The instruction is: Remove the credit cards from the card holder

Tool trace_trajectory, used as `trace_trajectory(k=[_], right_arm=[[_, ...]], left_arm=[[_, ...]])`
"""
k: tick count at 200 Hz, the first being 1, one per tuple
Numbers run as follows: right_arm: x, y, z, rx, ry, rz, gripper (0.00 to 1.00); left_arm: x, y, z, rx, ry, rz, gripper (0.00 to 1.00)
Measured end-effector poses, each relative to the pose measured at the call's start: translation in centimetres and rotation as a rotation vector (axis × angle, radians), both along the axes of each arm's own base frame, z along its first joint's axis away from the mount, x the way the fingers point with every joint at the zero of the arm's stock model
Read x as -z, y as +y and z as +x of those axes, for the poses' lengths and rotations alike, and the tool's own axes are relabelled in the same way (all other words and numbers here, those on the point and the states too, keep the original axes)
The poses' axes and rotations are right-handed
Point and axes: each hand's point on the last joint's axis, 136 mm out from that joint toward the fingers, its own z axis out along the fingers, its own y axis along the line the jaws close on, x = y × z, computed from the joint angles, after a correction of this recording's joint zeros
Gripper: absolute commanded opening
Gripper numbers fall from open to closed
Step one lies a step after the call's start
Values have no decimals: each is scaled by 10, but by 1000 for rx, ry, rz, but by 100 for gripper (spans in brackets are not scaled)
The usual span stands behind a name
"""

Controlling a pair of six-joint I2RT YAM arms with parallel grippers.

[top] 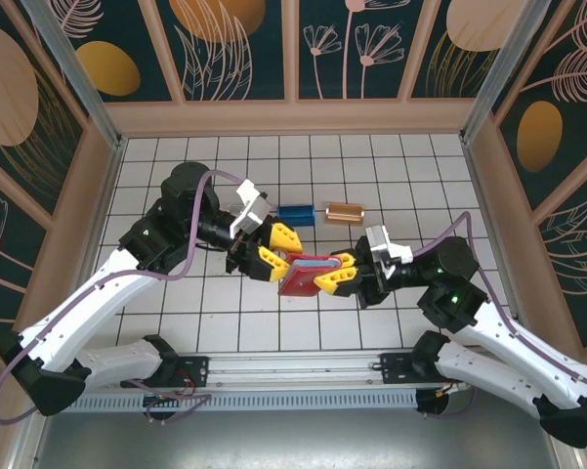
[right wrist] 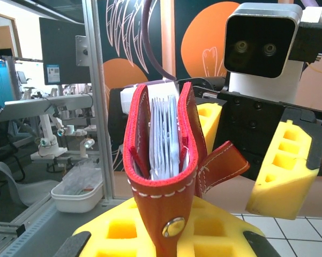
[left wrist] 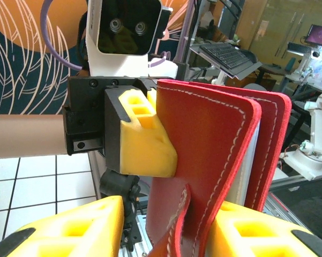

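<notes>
White tiles cover the surface (top: 391, 166), and dark walls with flower pictures stand on three sides of it. Both my arms meet in the middle, and the red holder (top: 298, 278) is up in the air between them.

My right end effector (top: 334, 276) is closed on the holder. It pinches the end near the snap button, and the holder stands up from its yellow fingers. My left end effector (top: 275, 250) has its fingers on each side of the other end. I see a gap beside one finger, so I cannot tell if it is pinching or not. The little strap hangs loose.

The holder is open a bit at the top. Thin pale sheets (right wrist: 163, 139) stand packed inside it. I cannot tell which are cards and which are pockets.

A blue block (top: 296, 214) and a copper block (top: 344, 212) lie on the tiles just behind us. They are not part of my job.

I think the job has only just begun. The holder is picked up and held, and that is all. No card lies on the tiles, and no card sticks out. Every card has yet to be pulled out, one by one.
</notes>
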Motion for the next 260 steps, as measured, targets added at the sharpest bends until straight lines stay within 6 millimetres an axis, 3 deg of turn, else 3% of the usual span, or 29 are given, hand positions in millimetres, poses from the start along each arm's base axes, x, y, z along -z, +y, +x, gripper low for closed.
trace_trajectory(k=[63, 81, 114, 141, 201, 260], right_arm=[[2, 4, 7, 26, 21, -18, 0], [3, 3, 11, 56, 26, -26, 17], [9, 0, 30, 195, 53, -48, 47], [14, -11, 51, 348, 82, -60, 57], [28, -40, 76, 572, 116, -46, 64], [41, -50, 87, 663, 148, -82, 64]], left_arm=[[5, -1, 1, 0, -7, 8, 14], [6, -2, 4, -19, -16, 12, 0], [16, -10, 30, -184, -25, 60, 0], [28, -12, 58, -356, -33, 120, 0], [48, -5, 110, -648, -56, 237, 0], [53, 2, 114, -684, -66, 303, 0]])
